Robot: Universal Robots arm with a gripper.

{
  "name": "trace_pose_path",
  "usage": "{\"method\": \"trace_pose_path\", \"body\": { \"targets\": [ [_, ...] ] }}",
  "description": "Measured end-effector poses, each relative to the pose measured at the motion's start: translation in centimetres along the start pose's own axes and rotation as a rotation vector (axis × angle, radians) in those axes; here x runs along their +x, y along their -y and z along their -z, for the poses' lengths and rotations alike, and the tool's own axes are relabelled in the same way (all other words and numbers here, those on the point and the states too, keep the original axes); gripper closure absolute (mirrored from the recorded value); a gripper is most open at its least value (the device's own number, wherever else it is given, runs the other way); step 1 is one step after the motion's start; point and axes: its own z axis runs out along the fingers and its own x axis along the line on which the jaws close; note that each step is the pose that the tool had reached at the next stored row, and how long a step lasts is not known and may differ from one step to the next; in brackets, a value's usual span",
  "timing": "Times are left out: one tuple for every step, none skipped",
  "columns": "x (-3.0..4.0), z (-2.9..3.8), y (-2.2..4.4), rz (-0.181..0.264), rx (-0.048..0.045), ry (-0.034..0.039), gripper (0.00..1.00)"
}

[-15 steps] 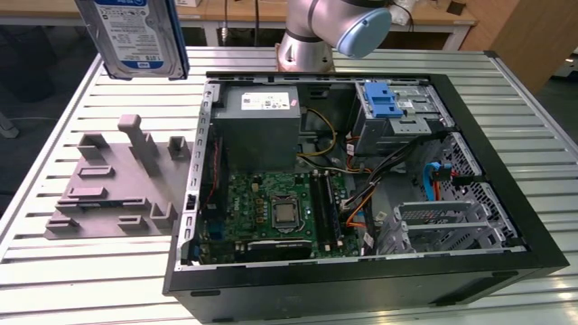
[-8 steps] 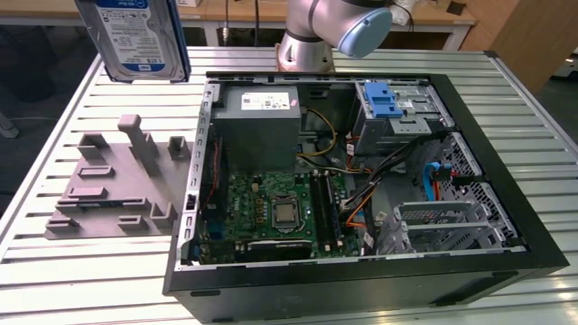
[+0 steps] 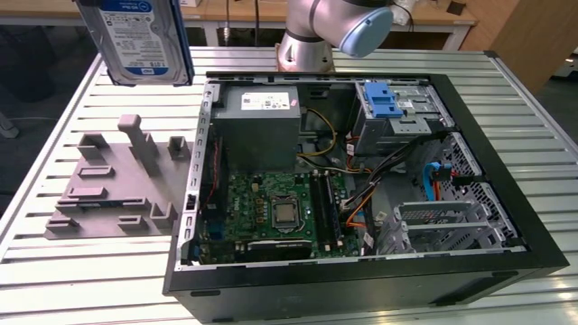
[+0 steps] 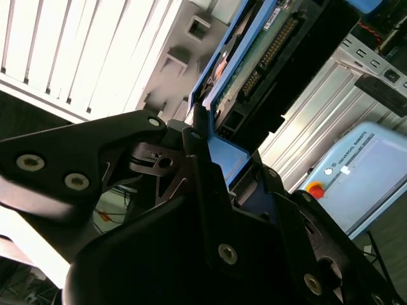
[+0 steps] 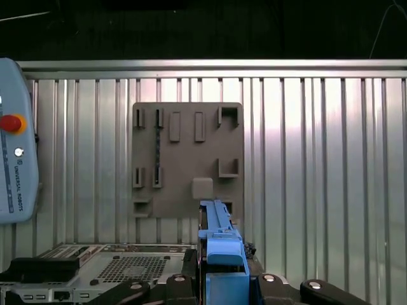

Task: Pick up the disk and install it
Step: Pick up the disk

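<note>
Disk [image 3: 145, 37]: flat silver rectangle with a white-and-blue label facing the exterior view and a blue plastic rail along its edges. It stands nearly upright, raised clear of the table [image 3: 54, 142], at the exterior view's upper left. In the second wrist view its green circuit-board side and connector row show. The blue rail is clamped between black fingers [image 4: 202, 168].
</note>
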Motion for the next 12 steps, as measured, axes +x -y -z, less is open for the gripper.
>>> {"method": "trace_pose_path", "body": {
  "targets": [
    [0.11,0.01,0.18,0.0,-0.0002,-0.0001,0.64],
    [0.21,0.01,0.32,0.0,-0.0002,0.0,0.64],
    [0.3,0.01,0.44,0.0,-0.0001,0.0,0.64],
    [0.38,0.02,0.58,0.0,-0.0001,0.0,0.64],
    [0.45,0.03,0.71,0.0,-0.0003,-0.0001,0.64],
    [0.52,0.03,0.84,0.0,-0.0002,-0.0001,0.64],
    [0.58,0.02,0.97,0.0,-0.0001,0.0,0.64],
    [0.64,0.03,1.1,0.0,-0.0002,0.0,0.64],
    [0.69,0.03,1.24,0.0,-0.0002,-0.0001,0.64],
    [0.73,0.03,1.38,0.0,-0.0002,0.0,0.64],
    [0.76,0.04,1.51,0.0,-0.0002,-0.0001,0.64],
    [0.77,0.04,1.66,0.0,-0.0002,-0.0001,0.64]
  ]
}}
